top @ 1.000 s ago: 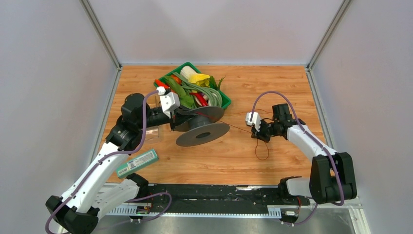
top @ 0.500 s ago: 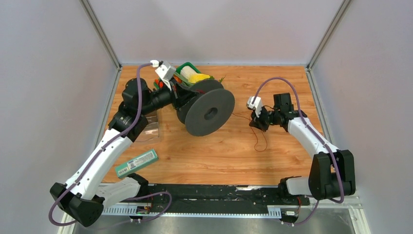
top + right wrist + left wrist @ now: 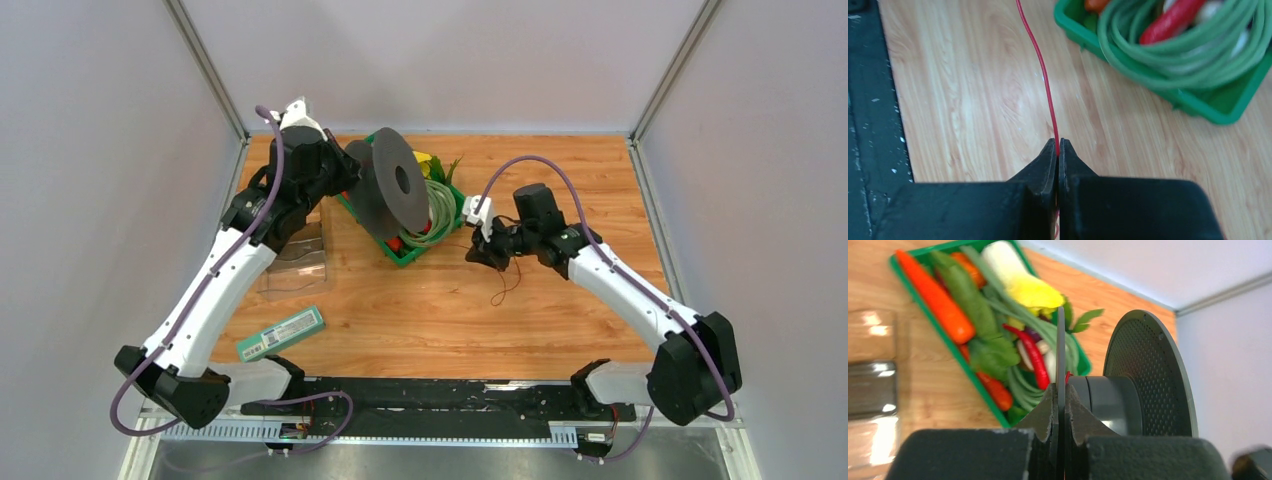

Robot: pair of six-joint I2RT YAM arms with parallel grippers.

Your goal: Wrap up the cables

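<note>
A dark grey spool (image 3: 390, 190) is held on edge above the green tray (image 3: 400, 254). My left gripper (image 3: 345, 172) is shut on the spool's near flange; in the left wrist view my gripper (image 3: 1061, 390) clamps that thin flange edge, with the hub (image 3: 1108, 402) and far flange to the right. A bit of red wire shows at the hub. The thin red wire (image 3: 1042, 70) runs from my shut right gripper (image 3: 1058, 145) towards the spool. In the top view my right gripper (image 3: 478, 252) is right of the tray, and the wire's loose end (image 3: 505, 285) curls on the table below it.
The green tray (image 3: 1143, 80) holds toy vegetables and pale green looped strands (image 3: 1168, 60). A clear plastic container (image 3: 300, 262) and a green-white box (image 3: 282, 333) lie at the left. A black rail (image 3: 430, 395) runs along the front edge. Grey walls stand on three sides.
My left arm has turned the spool from being held nearly flat above mid-table to standing on edge over the tray at the back. My right gripper has moved left with the wire.
</note>
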